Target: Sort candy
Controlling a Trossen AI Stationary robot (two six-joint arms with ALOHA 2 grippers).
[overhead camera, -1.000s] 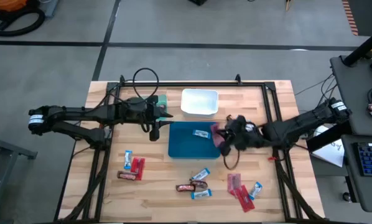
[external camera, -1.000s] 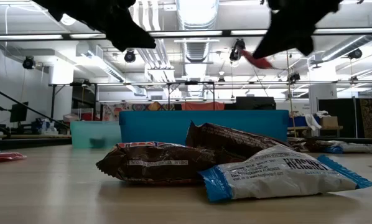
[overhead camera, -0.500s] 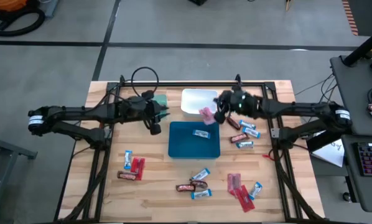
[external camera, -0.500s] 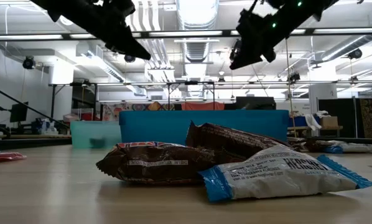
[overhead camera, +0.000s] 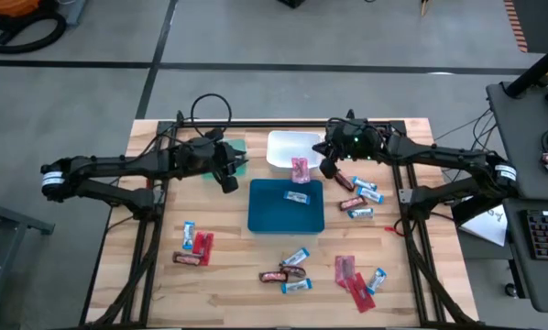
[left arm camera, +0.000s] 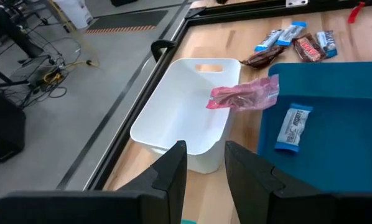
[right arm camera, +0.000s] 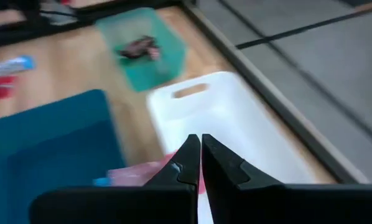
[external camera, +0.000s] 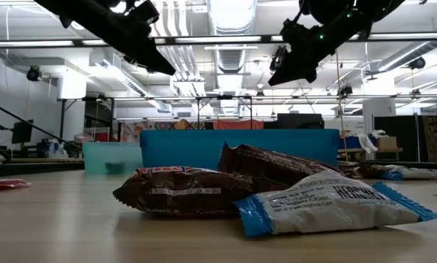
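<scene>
Scattered along the table's six o'clock edge: loose candies [overhead camera: 295, 273], brown, blue-and-white, red. At centre, blue tray [overhead camera: 267, 213] holding one blue-and-white bar [overhead camera: 298, 197]. At twelve o'clock, white tray [overhead camera: 283, 143], red packet [overhead camera: 300, 170] at its near rim. Right gripper [overhead camera: 326, 165] just beside packet, fingers [right arm camera: 180, 167] pressed together. Left gripper [overhead camera: 228, 180] at ten o'clock, fingers [left arm camera: 173, 167] apart, over green tray [overhead camera: 238, 149].

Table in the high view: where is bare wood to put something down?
Free: the wood between the left candy group and the blue tray, and the front-left corner. Crowded: right of that tray, and around the front candies.
</scene>
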